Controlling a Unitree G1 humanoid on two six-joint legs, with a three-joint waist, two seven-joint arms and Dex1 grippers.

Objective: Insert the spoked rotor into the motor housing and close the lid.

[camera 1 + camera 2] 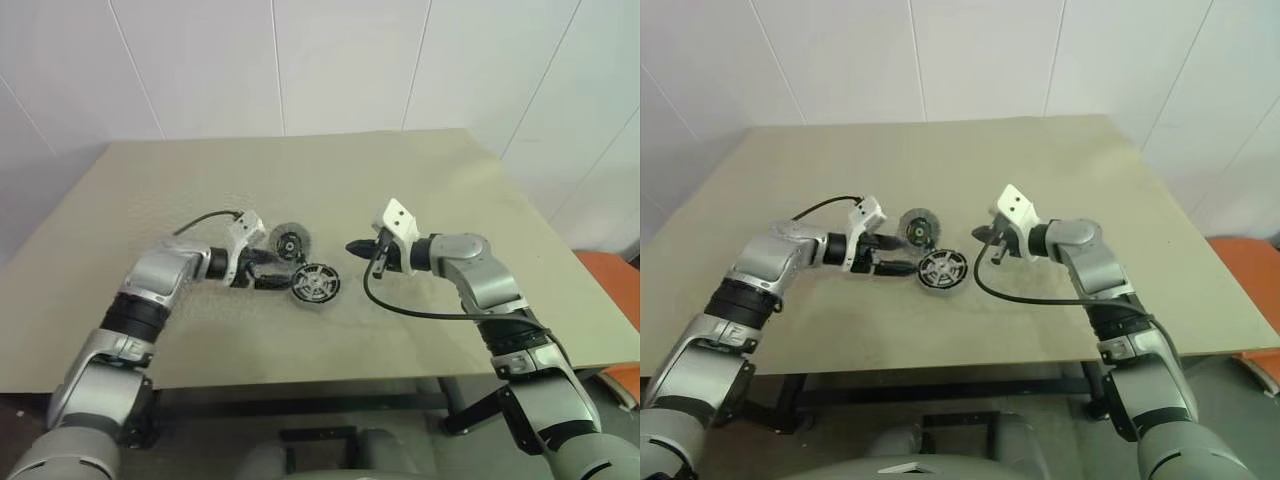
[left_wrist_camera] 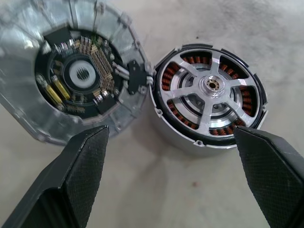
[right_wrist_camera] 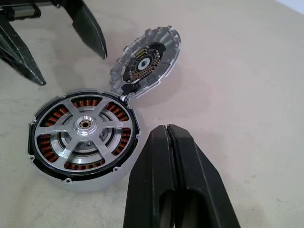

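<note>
The spoked rotor (image 2: pixel 211 90), with copper windings under a silver six-spoke face, sits inside the round silvery motor housing (image 3: pixel 102 178), which lies flat on the table. The lid (image 2: pixel 80 71), a silvery disc with a black circuit board inside, stands tilted open at the housing's edge, joined to it by a black connector. My left gripper (image 1: pixel 278 268) is open, its fingers (image 2: pixel 80 175) spread wide just short of the lid and housing and touching neither. My right gripper (image 3: pixel 166 130) is shut and empty, hovering just to the right of the housing (image 1: pixel 316 283).
The beige table (image 1: pixel 330 180) reaches to white walls behind it. An orange object (image 1: pixel 620 275) sits past the table's right edge. A black cable (image 1: pixel 420 312) hangs from my right wrist over the tabletop.
</note>
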